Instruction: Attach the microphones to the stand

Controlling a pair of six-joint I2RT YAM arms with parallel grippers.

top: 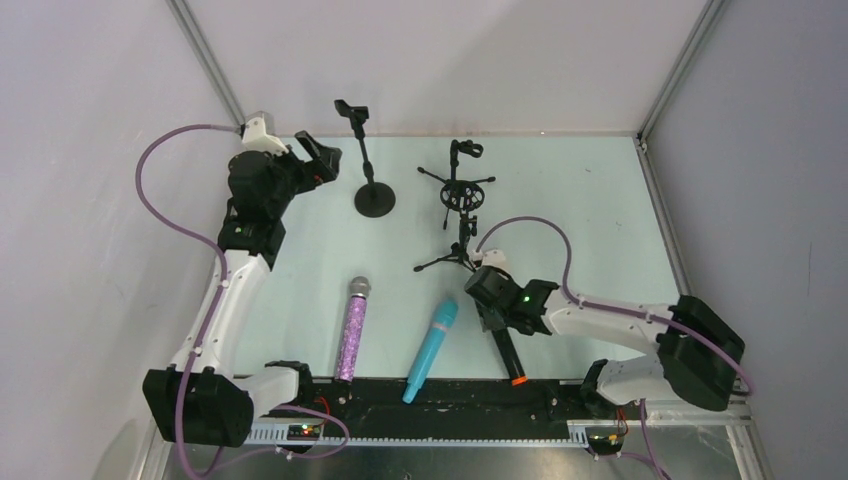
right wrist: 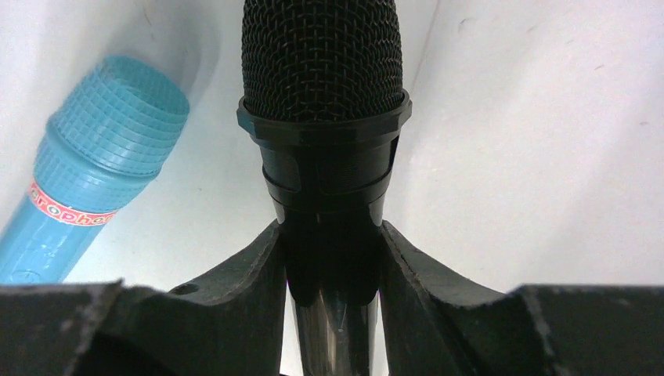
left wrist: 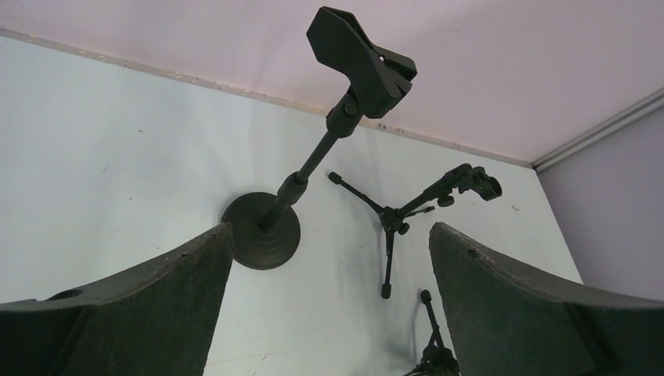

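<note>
The black microphone with an orange end (top: 506, 352) lies on the table at the front right. My right gripper (top: 490, 305) is shut on its neck just below the black mesh head (right wrist: 322, 55). The turquoise microphone (top: 431, 350) lies just left of it and also shows in the right wrist view (right wrist: 94, 160). The purple glittery microphone (top: 352, 327) lies further left. My left gripper (top: 318, 158) is open and empty at the back left, facing the round-base stand (top: 367, 165) with its clip (left wrist: 362, 61). A tripod stand (top: 460, 185) is further right.
A second small tripod stand (top: 452, 257) stands just behind my right gripper. A black rail (top: 450, 395) runs along the front edge between the arm bases. The enclosure walls and metal frame posts close in the back and both sides.
</note>
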